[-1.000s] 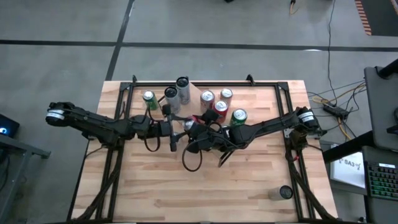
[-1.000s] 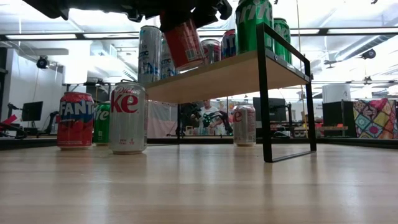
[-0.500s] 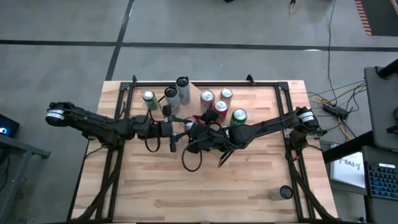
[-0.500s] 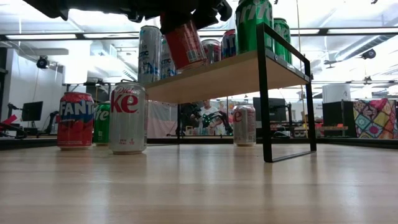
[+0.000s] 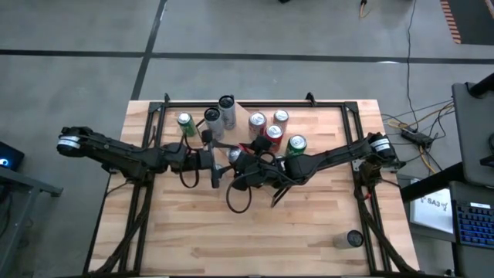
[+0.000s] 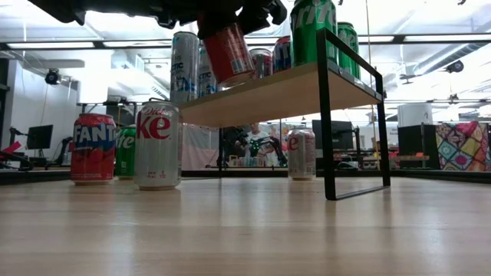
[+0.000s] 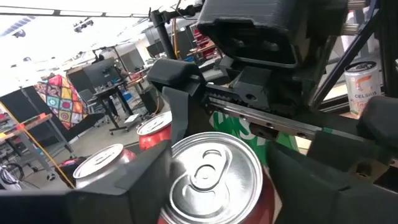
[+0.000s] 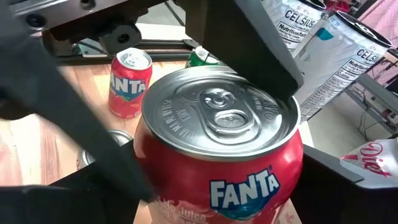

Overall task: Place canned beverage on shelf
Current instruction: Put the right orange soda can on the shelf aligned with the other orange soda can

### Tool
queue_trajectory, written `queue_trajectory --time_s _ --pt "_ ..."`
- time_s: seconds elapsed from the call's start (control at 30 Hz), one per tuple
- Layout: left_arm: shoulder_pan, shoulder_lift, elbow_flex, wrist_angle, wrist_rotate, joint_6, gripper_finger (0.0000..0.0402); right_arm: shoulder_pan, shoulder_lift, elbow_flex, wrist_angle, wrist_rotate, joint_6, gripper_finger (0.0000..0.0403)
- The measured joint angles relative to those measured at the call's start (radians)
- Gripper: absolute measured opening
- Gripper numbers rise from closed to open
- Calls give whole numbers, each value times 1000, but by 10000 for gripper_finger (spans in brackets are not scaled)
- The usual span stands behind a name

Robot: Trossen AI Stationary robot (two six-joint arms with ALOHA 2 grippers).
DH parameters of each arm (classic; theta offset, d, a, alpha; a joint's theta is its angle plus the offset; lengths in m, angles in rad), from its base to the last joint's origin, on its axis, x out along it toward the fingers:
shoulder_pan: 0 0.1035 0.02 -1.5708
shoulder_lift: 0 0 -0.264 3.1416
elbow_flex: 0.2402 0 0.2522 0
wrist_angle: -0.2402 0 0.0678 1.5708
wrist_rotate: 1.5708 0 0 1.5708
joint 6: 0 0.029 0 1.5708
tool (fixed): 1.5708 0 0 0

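The red Fanta can (image 6: 228,52) hangs tilted in the air just in front of the shelf (image 6: 284,90), at the level of the board's front edge and clear of the tabletop (image 6: 245,230). Both arms meet at this can above the shelf's front side. In the right wrist view the right gripper (image 8: 205,186) has its fingers set against opposite sides of the can body (image 8: 217,168), pinching it. In the left wrist view the left gripper (image 7: 211,180) brackets the same can (image 7: 214,180) with a finger on each side; whether those fingers press on the can or stand slightly off it cannot be told. In the high view the left gripper (image 5: 218,161) and right gripper (image 5: 245,164) sit close together at the near edge of the shelf (image 5: 239,116). On the shelf board stand a green Sprite can (image 6: 312,29), a second green can (image 6: 348,46), two tall Celsius cans (image 6: 185,67) and further red cans (image 6: 261,61). On the tabletop to the left of the shelf stand a second Fanta can (image 6: 93,147), a green can (image 6: 126,152) and a Diet Coke can (image 6: 157,145). Another can (image 6: 301,153) stands beneath the shelf.
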Motion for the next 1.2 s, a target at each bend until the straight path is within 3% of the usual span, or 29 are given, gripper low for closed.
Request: queue_trajectory --time_s 0.2,0.37,0.7,1.2 --pt "0 21 -1 49 -29 1 316 1 0 0 -3 -1 -2 312" --pt "0 35 -1 76 -49 6 338 1 -1 0 -6 0 -3 311" --pt "4 74 0 102 -21 30 327 1 -1 0 -28 -1 -5 310" --pt "14 75 2 74 -12 35 280 0 0 0 -31 0 18 315"
